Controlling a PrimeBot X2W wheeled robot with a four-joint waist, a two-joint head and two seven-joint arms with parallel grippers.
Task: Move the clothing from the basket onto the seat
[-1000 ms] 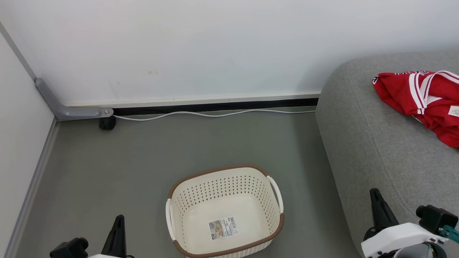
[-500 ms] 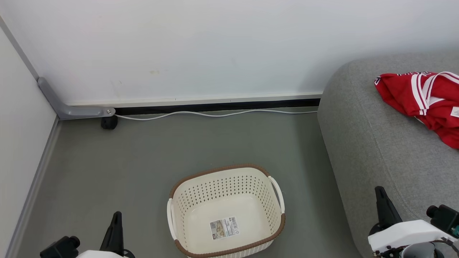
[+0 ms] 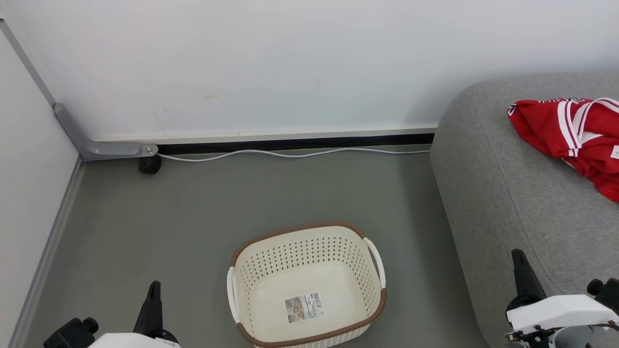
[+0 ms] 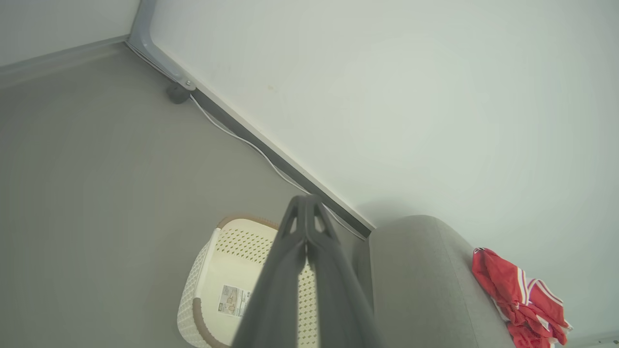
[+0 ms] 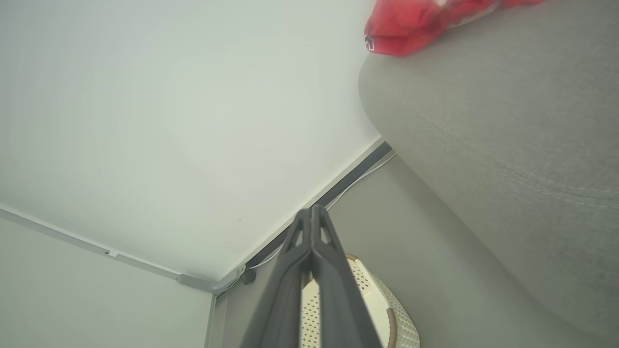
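The cream basket (image 3: 306, 285) with a brown rim stands on the grey floor, holding only a paper label (image 3: 302, 306); it also shows as basket (image 4: 213, 285) and basket (image 5: 382, 309). Red clothing (image 3: 575, 135) with red-white striped trim lies on the grey seat (image 3: 512, 193), seen too as clothing (image 4: 517, 299) and clothing (image 5: 411, 29). My left gripper (image 3: 154, 289) is shut and empty, left of the basket; its fingers (image 4: 303, 212) press together. My right gripper (image 3: 518, 256) is shut and empty over the seat's front edge, fingers (image 5: 312, 217) together.
A white wall (image 3: 290, 63) runs behind, with a black skirting strip and a white cable (image 3: 290, 153) along the floor. A grey bracket (image 3: 96, 147) with a black caster (image 3: 149, 164) sits at the left corner. The seat (image 5: 508, 145) bulks at the right.
The whole head view has shifted slightly right and down, so the camera has moved. Both grippers sit slightly higher in it and stay shut. Basket and clothing have not moved.
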